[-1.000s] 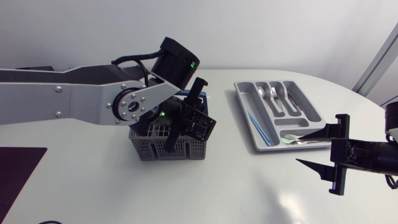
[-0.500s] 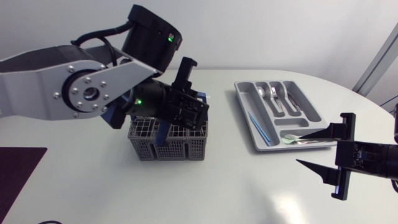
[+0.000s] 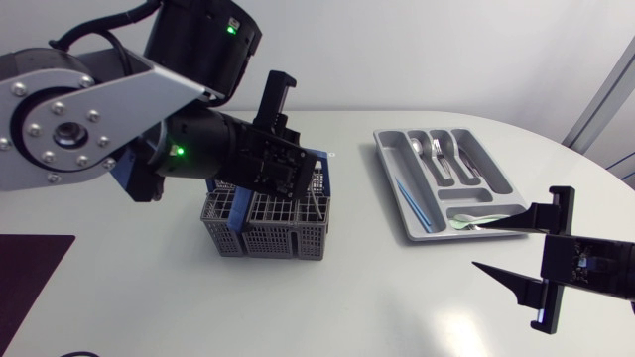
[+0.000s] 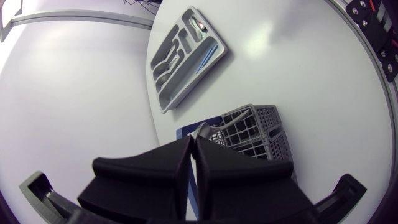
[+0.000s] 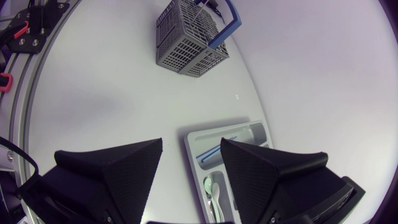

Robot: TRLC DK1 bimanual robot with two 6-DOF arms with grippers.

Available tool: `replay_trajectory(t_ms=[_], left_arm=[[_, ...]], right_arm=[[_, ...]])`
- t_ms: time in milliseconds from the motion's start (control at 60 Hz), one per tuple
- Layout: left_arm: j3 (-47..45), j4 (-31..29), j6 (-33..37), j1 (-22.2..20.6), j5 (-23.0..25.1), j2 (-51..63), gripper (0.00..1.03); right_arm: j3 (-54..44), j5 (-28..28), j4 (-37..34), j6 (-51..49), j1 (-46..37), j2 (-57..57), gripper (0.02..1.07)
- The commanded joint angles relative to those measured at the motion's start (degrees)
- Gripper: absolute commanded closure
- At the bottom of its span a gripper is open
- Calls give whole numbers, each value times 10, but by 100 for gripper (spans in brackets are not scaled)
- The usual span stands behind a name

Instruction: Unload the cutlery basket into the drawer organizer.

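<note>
The left gripper (image 4: 193, 143) has lifted up out of the cutlery basket (image 3: 268, 238), squeezed tight, with no cutlery showing in it. Maybe it missed. The right gripper (image 3: 475, 245) hangs wide open, far from the basket.

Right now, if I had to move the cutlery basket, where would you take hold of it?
Probably the blue handle, from above, pinched across its thin strap: it seems to rise clear of the cutlery basket, whose mesh body looks too wide to span.
</note>
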Motion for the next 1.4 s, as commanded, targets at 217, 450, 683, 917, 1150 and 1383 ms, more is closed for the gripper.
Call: replay_trajectory(t_ms=[217,450,683,917,1150,1383], left_arm=[[13,27,-77,-30,-24,-8,100],[127,-3,-292,-59,-54,87,100],[261,-69,-541,-46,-18,200,100],[357,-135,-696,-31,47,266,100],[406,-181,-772,-37,99,295,100],[426,-207,-801,-44,120,310,100]], right_arm=[[-5,-4,-4,66,13,-22,38],[-20,4,104,285,64,-79,38],[-44,115,213,462,180,-109,39],[-73,287,322,533,322,-105,43],[-89,348,417,538,361,-59,48],[-91,359,470,525,371,-12,54]])
